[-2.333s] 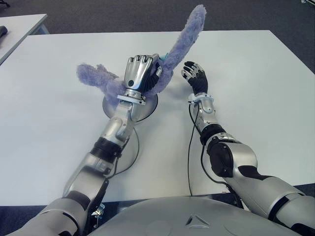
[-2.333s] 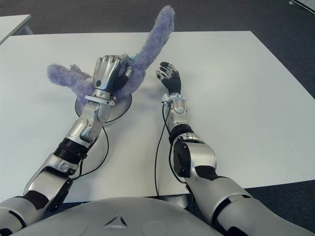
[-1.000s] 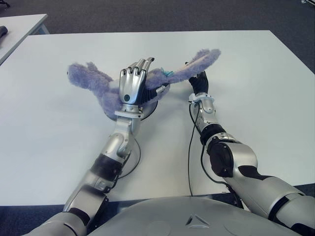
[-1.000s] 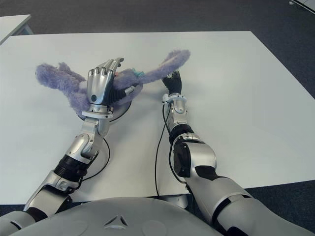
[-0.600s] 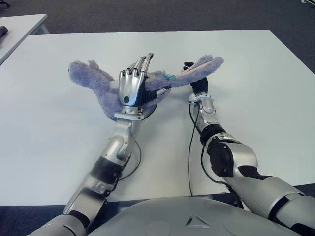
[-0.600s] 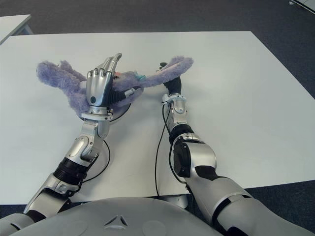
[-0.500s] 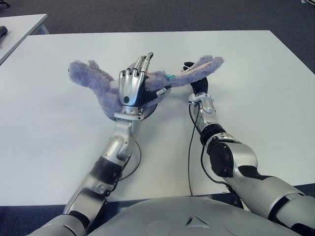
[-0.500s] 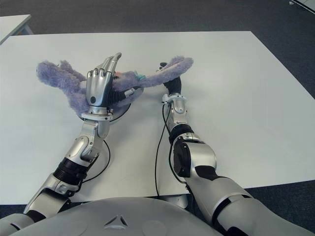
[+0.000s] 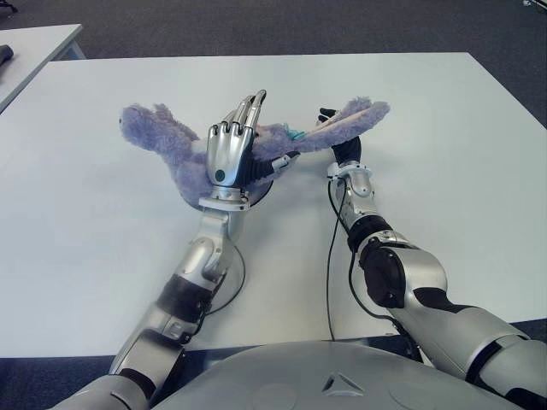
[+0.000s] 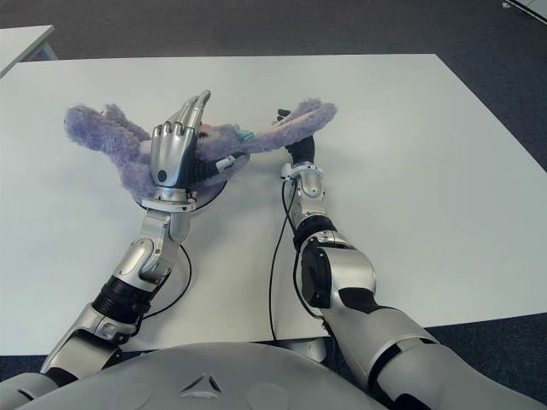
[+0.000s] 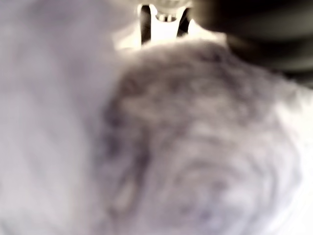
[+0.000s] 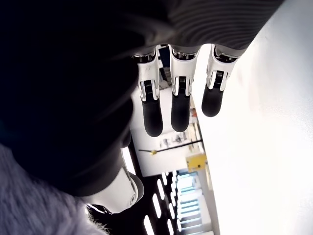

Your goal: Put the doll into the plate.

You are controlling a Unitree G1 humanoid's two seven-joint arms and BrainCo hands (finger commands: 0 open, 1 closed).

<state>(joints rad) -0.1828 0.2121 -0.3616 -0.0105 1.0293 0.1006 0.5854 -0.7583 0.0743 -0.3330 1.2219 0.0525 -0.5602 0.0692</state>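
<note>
I see the doll (image 9: 184,149), a shaggy lavender plush with long floppy limbs and a small teal patch near its middle, lying across the plate (image 9: 256,191) on the white table (image 9: 444,128). Its bulky fuzzy body covers most of the plate, so that only a sliver of pale rim shows beside the wrist of the left hand (image 9: 229,154). One thick limb reaches past the plate on the far left side, and two long ears stretch off the plate to the right, draping over the right hand (image 9: 345,152). The left hand sits over the plate with the doll's body under its palm; its fingers (image 9: 224,132) are partly straightened, and I cannot tell whether they clasp the fur. The left wrist view is filled with blurred lavender pile, pressed close to the lens. The right hand lies just right of the plate, under the doll's long ears; its wrist view shows three fingers (image 12: 179,100) extended straight, holding nothing, with a tuft of fur at the edge.
</note>
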